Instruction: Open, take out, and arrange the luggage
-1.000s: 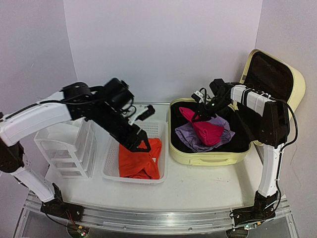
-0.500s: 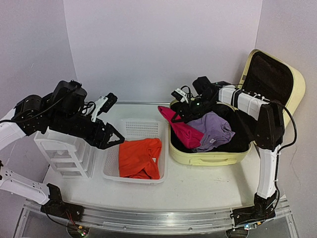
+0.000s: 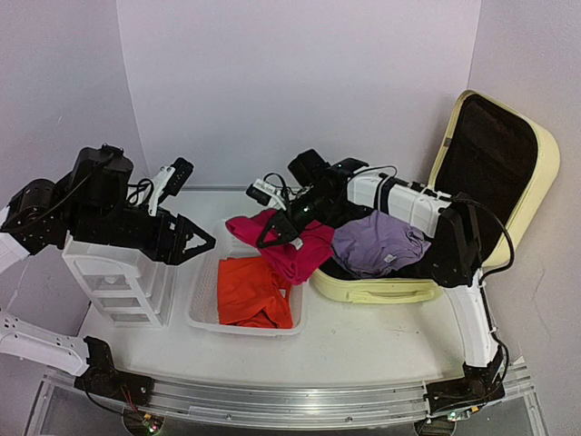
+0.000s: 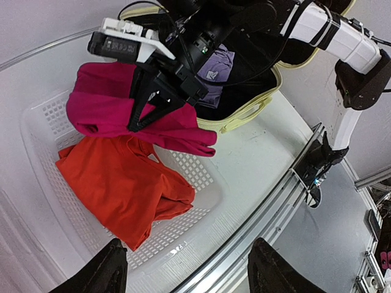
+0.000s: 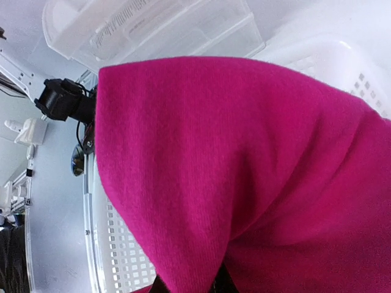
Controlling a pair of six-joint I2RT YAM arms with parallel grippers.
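Note:
The pale yellow luggage (image 3: 381, 289) lies open at the right, lid (image 3: 508, 154) up, with a purple garment (image 3: 377, 243) in it. My right gripper (image 3: 272, 234) is shut on a magenta garment (image 3: 295, 250) and holds it over the white mesh basket (image 3: 204, 309), left of the suitcase. An orange garment (image 3: 254, 292) lies in the basket. My left gripper (image 3: 195, 247) is open and empty, raised left of the basket. In the left wrist view the magenta garment (image 4: 110, 110) hangs above the orange one (image 4: 116, 189). In the right wrist view the magenta garment (image 5: 244, 171) hides my fingers.
A white plastic drawer organizer (image 3: 118, 277) stands left of the basket, under my left arm. White walls close the back and both sides. A metal rail (image 3: 290, 404) runs along the table's near edge.
My right gripper has carried the magenta garment left, out of the suitcase and over the basket. My left gripper has drawn back left and up from the basket, leaving the orange garment there.

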